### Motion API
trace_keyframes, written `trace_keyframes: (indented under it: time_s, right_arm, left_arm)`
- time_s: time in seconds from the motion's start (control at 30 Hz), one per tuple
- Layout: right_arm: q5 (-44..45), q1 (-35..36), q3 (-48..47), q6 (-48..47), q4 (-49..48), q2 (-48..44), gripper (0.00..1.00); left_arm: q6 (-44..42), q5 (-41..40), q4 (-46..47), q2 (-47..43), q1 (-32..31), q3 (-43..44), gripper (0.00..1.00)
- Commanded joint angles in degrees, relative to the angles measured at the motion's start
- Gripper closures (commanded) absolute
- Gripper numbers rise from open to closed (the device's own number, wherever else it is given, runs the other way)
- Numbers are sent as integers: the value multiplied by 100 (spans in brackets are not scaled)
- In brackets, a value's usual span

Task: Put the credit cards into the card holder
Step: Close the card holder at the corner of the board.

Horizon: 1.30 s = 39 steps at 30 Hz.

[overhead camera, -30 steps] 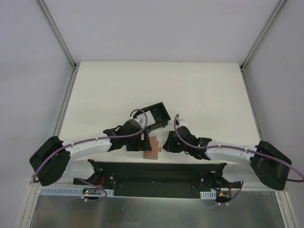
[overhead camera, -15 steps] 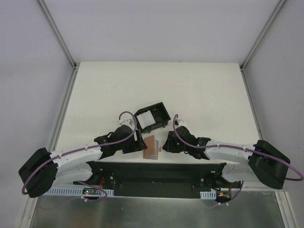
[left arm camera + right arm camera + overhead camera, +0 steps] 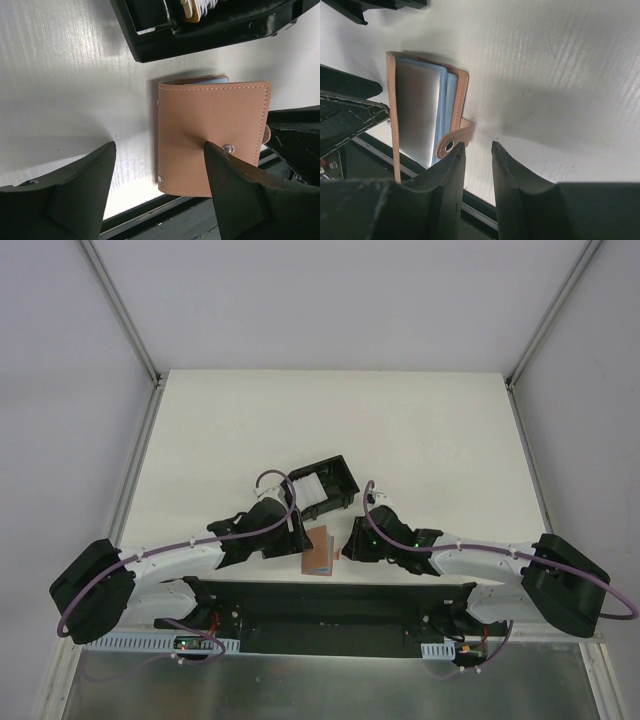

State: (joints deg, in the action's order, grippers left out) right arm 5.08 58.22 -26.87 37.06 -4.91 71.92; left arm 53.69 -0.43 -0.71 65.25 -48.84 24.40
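Ok, status. The card holder (image 3: 320,552) lies on the white surface (image 3: 420,430) at its near edge. It is just in front of the black box (image 3: 340,480) and between the two arm ends.

Left tool (image 3: 159,155): released, fingers (image 3: 80,195) spread wide, gripping nothing. It hangs over the holder's left edge. One finger is above bare surface, the other above the tan cover close to the snap stud (image 3: 227,148). Can't tell whether either tip touches anything.

Right tool (image 3: 476,150): fingers only a narrow gap apart, so barely parted. Nothing sits between them, and bare surface shows through the gap. One fingertip is right at the strap (image 3: 454,141); whether it makes contact, can't tell. The strap is unfastened and sticks out from the holder's side toward this tool.

Credit cards (image 3: 417,110): the right wrist view looks into the holder's open side and shows none inside, just empty sleeves between the tan covers. A clear sleeve faces the camera, with light blue edges stacked just behind it. In the left wrist view the cover lies on top, and only a thin blue sleeve edge and the tan back cover peek past it on the side toward the black box.

The black box holds the white credit cards. It sits near the holder, not touching it.
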Motion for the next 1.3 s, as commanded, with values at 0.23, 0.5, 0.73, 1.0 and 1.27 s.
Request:
trace_keyframes:
  time_s: [0.23,0.5,0.73,1.0,1.27]
  right_arm:
    - [-69,-21,-266,3,-177,59,70]
    - [-121,-21,-248,21,-274,50,71]
    - [-139,-21,-266,12,-291,94,72]
    - [-130,-21,-257,21,-309,85,72]
    - [-139,-30,-257,12,-318,76,72]
  left_arm:
    - [-368,412,-149,435,-126,73,37]
    - [-675,447,-184,585,-187,179,38]
    - [-843,596,-263,839,-214,302,39]
    - [-913,746,-263,1112,-284,337,43]
    - [-931,702,-263,1130,-346,284,49]
